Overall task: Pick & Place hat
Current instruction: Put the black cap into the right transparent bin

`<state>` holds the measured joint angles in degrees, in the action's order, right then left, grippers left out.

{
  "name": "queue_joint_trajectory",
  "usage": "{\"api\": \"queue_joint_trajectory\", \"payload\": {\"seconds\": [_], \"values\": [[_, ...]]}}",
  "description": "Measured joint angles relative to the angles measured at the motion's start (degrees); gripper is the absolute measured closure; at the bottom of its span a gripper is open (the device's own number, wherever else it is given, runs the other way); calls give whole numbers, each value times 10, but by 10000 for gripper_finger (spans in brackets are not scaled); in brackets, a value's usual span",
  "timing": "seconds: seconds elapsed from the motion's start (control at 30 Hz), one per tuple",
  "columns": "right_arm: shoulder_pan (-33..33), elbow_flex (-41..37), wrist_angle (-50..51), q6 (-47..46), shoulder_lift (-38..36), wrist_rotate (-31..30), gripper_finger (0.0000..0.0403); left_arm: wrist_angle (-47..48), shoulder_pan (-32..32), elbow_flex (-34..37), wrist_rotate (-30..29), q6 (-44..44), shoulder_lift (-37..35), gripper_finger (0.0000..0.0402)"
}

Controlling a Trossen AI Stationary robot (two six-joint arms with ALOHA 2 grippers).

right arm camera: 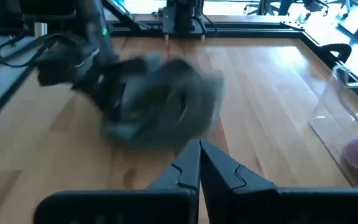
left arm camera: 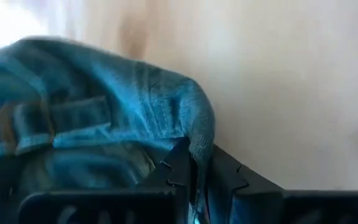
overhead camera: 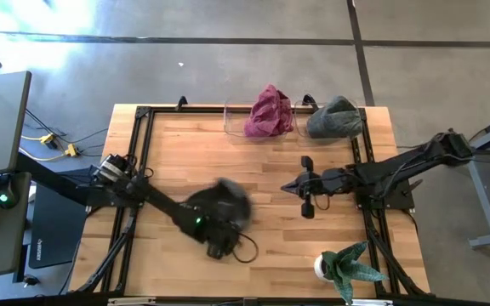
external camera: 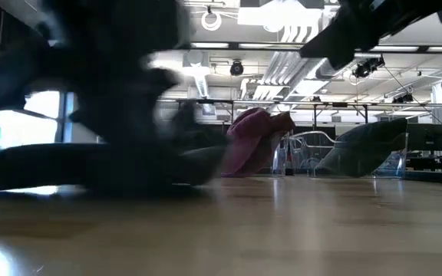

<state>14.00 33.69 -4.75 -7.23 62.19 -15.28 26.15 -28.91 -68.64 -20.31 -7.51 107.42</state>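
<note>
A dark blue-grey hat (overhead camera: 228, 201) is at the table's middle, left of centre, and shows blurred in the right wrist view (right arm camera: 166, 106). My left gripper (left arm camera: 197, 163) is shut on its cloth and reaches in from the table's left (overhead camera: 218, 221). My right gripper (right arm camera: 199, 149) is shut with nothing between its fingers. It hangs above the table to the right of the hat (overhead camera: 289, 187), pointing toward it. My left gripper pinches a folded edge of the hat's cloth (left arm camera: 199, 140) between its two fingers, slanting down from the table's left. The rest of the hat (left arm camera: 92, 106), with its strap, spreads beyond the fingertips. Whether the hat is clear of the table cannot be told.
At the far edge stand clear bins, one holding a magenta hat (overhead camera: 268, 110) and one a grey-green hat (overhead camera: 334, 117). A potted plant (overhead camera: 347, 268) stands at the near right corner. Bare wood (overhead camera: 262, 161) lies between the hat and the bins.
</note>
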Motion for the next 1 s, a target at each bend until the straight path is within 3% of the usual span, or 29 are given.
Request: {"api": "queue_joint_trajectory", "payload": {"seconds": [0.13, 0.27, 0.47, 0.6, 0.67, 0.77, 0.87, 1.0], "values": [[16, 0, 53, -26, -54, -11, 397, -135, 19, -2, 99, 194, 16, 385], [36, 0, 77, -34, -73, -12, 401, -123, 20, -1, 94, 236, 17, 358], [59, 0, 67, -44, -39, -7, 395, -54, 12, -3, 59, 156, -17, 264], [59, 0, 23, -33, 4, -5, 394, 95, 2, -53, 26, 35, -45, 217], [59, 0, -7, -13, 27, 3, 393, 193, -6, -79, -15, -36, -51, 210], [59, 0, -58, 13, 59, 39, 384, 263, -19, -89, -74, -104, -59, 211], [56, 15, -75, -2, 98, 44, 361, 243, -30, -66, -81, -143, -60, 222], [40, 84, -4, -45, 174, 44, 321, 147, -45, -23, -41, -164, -61, 242]]}}
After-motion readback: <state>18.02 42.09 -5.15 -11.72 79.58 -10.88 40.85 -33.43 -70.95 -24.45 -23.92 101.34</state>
